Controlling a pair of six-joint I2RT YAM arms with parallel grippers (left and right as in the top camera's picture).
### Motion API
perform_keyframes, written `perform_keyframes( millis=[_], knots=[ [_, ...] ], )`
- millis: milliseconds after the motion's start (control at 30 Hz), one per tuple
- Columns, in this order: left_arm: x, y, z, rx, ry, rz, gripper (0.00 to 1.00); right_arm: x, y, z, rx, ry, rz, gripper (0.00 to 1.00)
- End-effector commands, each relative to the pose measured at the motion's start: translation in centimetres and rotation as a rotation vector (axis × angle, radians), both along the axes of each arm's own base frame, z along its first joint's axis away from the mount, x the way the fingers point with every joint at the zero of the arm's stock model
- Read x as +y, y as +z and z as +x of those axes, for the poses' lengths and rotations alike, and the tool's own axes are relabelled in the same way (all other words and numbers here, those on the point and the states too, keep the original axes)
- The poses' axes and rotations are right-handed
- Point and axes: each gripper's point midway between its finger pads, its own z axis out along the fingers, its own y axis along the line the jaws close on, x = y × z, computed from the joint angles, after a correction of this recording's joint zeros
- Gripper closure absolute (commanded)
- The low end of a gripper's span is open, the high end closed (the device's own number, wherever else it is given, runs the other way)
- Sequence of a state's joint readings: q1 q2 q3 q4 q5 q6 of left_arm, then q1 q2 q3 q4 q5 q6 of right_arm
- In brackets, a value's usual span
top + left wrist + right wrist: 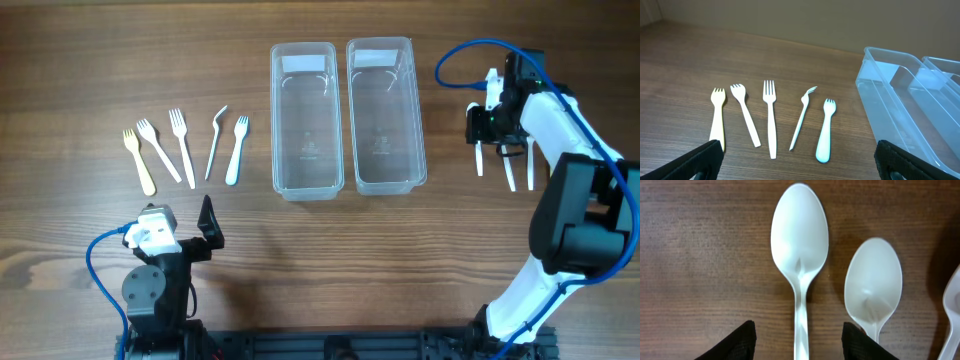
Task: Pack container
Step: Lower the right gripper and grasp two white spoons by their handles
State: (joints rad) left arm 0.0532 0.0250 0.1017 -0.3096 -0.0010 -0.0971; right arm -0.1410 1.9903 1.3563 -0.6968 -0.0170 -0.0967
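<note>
Nothing had yet been packed, as far as could be seen: both clear bins, the left container [275,120] and the right container [422,150], stood side by side at the middle of the wooden surface [80,60] with nothing in them. Five forks [181,145] were laid out in a loose row to the left of the bins, none of them touched. The spoons were laid out to the right of the bins, and in the right wrist view a large spoon [799,235], a smaller spoon [873,280] beside it and the edge of a third spoon [952,305] were seen flat on the wood. The right tool [797,342] was held open directly over the large spoon, its two fingers set either side of the handle; no grip had been made, and whether the fingers touched the wood could not be told. The left tool [800,162] was parked near the front edge, spread wide and holding nothing, with the forks ahead of it. The task was judged to be at its very start, with the first spoon pick about to be made and every utensil left to be moved into the bins.
</note>
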Motion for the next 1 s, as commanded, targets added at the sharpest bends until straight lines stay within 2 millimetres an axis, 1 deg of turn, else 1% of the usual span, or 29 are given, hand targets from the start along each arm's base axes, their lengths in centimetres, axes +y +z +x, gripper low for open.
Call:
perform_keyframes(
  millis=[0,233,433,533,600,700,833,867,900,967],
  knots=[
    [-0.3,0.0,0.0,-0.005,-0.021,0.016,0.00,-0.6,-0.6,0.5,-0.002,-0.025,-0.020,0.45],
    [-0.3,0.0,0.0,-0.005,-0.021,0.015,0.00,-0.6,-1.6,0.2,0.023,-0.025,-0.016,0.45],
    [-0.3,0.0,0.0,-0.005,-0.021,0.015,0.00,-0.5,-3.1,-0.3,0.063,-0.025,-0.011,0.45],
    [-0.3,0.0,0.0,-0.005,-0.021,0.015,0.00,-0.5,-3.6,-0.4,0.075,-0.024,-0.009,0.46],
    [-0.3,0.0,0.0,-0.005,-0.021,0.015,0.00,-0.5,-3.6,-0.4,0.074,-0.025,-0.009,0.51],
    [-0.3,0.0,0.0,-0.005,-0.021,0.016,0.00,-0.5,-3.6,-0.3,0.070,-0.024,-0.010,0.66],
    [-0.3,0.0,0.0,-0.005,-0.021,0.015,0.00,-0.5,-3.6,-0.3,0.071,-0.025,-0.010,0.76],
    [-0.3,0.0,0.0,-0.005,-0.021,0.015,0.00,-0.5,-3.6,-0.3,0.071,-0.025,-0.010,0.79],
    [-0.3,0.0,0.0,-0.005,-0.021,0.016,0.00,-0.5,-3.6,-0.3,0.071,-0.025,-0.010,0.85],
    [-0.3,0.0,0.0,-0.005,-0.021,0.015,0.00,-0.5,-3.6,-0.3,0.071,-0.025,-0.009,0.92]
  ],
)
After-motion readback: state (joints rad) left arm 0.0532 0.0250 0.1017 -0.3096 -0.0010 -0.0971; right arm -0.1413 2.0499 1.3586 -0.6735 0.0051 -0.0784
